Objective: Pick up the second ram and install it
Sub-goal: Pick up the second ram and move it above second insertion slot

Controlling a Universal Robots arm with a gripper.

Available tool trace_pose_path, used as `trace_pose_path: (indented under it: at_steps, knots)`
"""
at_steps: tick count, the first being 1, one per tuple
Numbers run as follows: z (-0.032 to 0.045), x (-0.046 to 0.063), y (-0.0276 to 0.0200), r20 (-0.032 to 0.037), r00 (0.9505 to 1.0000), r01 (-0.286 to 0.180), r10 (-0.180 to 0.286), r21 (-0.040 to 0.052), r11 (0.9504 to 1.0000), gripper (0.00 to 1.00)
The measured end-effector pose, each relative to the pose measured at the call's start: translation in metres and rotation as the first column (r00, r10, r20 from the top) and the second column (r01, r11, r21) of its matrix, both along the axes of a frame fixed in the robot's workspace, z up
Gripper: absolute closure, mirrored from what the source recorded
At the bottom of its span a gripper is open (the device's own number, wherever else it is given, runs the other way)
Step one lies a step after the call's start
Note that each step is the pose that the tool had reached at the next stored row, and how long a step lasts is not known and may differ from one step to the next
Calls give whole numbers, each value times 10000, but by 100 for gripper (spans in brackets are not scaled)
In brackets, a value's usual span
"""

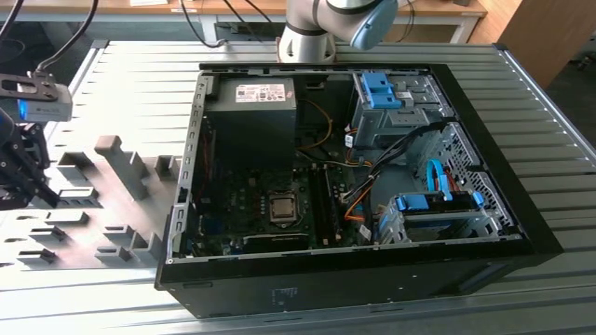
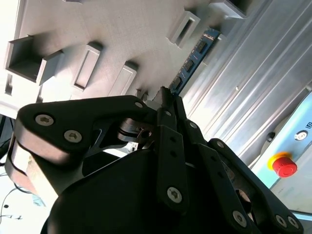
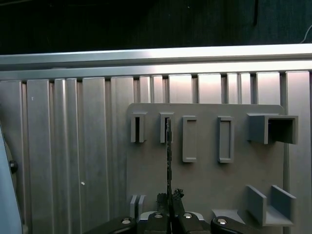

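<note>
In the second wrist view the black gripper sits closest to the lens, and its jaws are pressed onto one end of the second ram. The stick's long axis runs straight away from the jaws, following the border where the grey fixture plate meets the ribbed table. Its chip face is turned towards the camera.

In the first wrist view the gripper pinches the same stick, here seen edge-on as a thin dark line. It points from the jaws towards the row of slot blocks and the table's edge rail beyond. Whether it rests in the fixture or hangs free, I cannot tell.

In the exterior view the gripper hangs over the fixture plate near the table's edge at the exterior view's left, well apart from the open computer case.
</note>
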State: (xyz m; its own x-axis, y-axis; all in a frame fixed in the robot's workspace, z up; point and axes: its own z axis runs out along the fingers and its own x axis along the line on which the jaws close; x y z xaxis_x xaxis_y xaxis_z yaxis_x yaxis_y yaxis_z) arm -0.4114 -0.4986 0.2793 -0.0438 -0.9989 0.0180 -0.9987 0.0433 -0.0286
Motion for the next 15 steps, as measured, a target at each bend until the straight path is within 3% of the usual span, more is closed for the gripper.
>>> trace_pose_path:
  at_steps: [15]
  knots:
    - [119,0,0,0,10000,0,0,0,10000,86]
